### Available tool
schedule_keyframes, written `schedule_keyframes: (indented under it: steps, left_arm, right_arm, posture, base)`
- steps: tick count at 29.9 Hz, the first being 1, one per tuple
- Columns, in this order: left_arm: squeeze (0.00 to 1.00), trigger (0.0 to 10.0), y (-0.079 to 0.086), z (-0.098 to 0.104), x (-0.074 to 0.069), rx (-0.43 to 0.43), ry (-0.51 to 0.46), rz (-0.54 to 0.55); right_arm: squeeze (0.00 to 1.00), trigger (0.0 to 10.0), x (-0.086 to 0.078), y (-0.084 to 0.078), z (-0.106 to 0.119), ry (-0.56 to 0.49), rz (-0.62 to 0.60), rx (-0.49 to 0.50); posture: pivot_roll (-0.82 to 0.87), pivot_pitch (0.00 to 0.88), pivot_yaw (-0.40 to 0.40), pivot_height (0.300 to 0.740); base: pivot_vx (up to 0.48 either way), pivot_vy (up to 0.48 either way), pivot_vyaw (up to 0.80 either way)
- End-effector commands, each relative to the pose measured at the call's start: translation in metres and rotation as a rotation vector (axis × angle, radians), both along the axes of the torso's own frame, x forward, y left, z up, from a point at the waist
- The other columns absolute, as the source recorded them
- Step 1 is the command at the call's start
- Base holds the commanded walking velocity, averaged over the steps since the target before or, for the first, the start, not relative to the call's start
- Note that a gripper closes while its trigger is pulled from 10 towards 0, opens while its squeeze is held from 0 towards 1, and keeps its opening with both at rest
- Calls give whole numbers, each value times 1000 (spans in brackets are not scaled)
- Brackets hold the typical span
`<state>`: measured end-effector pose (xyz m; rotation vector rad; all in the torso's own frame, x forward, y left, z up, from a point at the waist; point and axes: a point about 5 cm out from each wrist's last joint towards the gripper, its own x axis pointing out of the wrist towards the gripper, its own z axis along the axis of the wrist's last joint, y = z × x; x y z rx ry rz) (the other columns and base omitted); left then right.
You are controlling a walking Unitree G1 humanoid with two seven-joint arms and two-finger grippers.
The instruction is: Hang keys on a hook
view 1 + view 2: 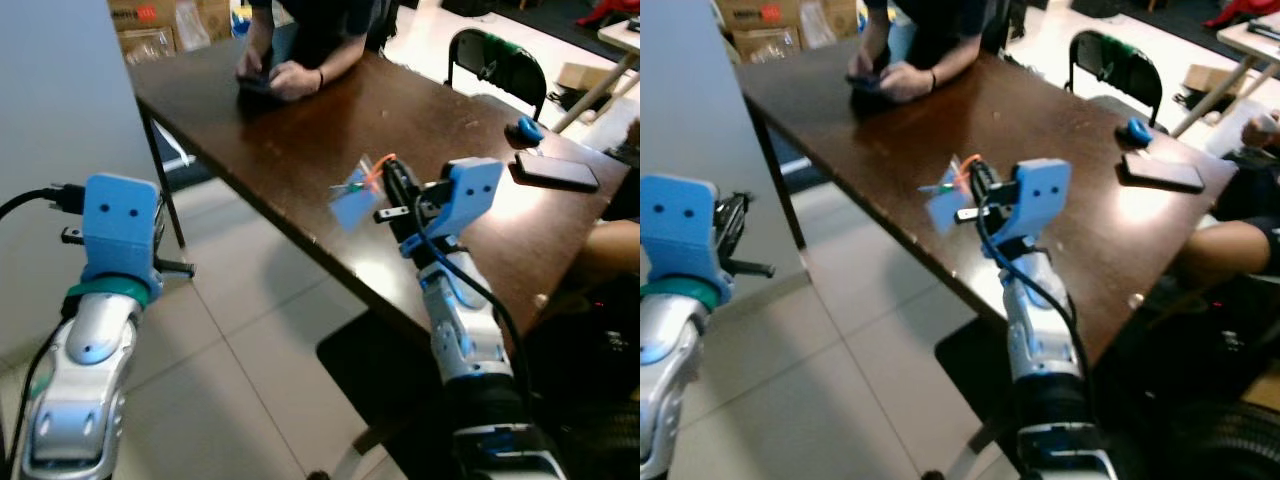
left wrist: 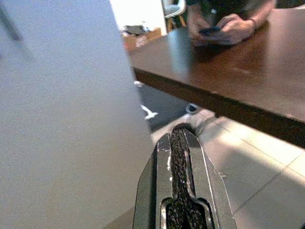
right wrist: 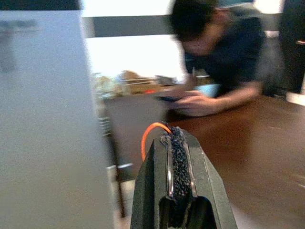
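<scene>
Keys [image 1: 358, 190], one bunch, clamped in right gripper [image 1: 392, 178] above table [image 1: 300, 130].

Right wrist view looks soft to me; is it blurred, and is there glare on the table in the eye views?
Right wrist view: the person and background are smeared, while the right end effector, shut on the keys' orange loop, stays fairly sharp. Left eye view: bright glare on the table near the phone. Left wrist view: mildly soft, window blown out.

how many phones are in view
2: a black phone lying flat on the table at the robot's right, and a dark phone in a person's hands at the table's far end.
</scene>
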<state>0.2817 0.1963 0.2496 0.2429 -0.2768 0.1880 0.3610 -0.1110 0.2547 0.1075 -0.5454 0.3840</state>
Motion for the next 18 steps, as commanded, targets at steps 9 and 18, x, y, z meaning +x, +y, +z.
schedule_keyframes:
  steps: [9, 18]
  left_arm:
    - [0, 10000, 0, -2, 0, 13, 10, -9]
    - [0, 10000, -2, -1, 0, 25, 9, -17]
  right_arm:
    - [0, 10000, 0, 0, 0, 3, -1, -12]
    - [0, 10000, 1, 0, 0, 6, -4, -9]
  posture:
    - [203, 113, 18, 740]
    - [207, 109, 18, 740]
  base:
    - [-251, 0, 233]
    - [0, 0, 800]
